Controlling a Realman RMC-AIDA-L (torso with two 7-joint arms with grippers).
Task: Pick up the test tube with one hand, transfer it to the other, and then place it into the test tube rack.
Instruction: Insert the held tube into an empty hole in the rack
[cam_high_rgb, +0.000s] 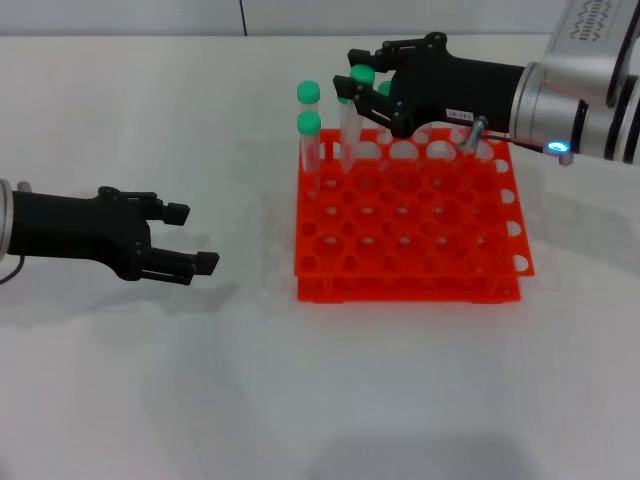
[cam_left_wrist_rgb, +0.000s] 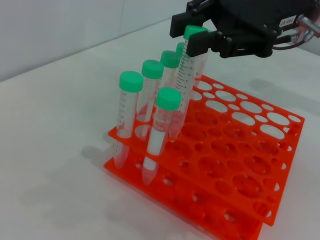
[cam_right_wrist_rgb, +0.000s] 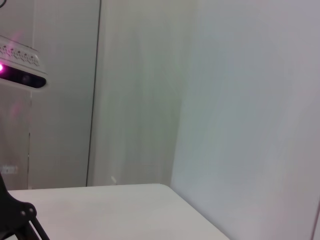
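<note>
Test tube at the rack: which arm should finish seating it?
Right. The right gripper already grips the test tube by its green cap, its lower end in the test tube rack. The left gripper hangs open over the table, apart from the rack.

Six green-capped tubes show in the left wrist view, all at one orange rack. Two black hands: left, right.

The white bench holds one thing: the orange-red test tube rack, sitting flat on it.
</note>
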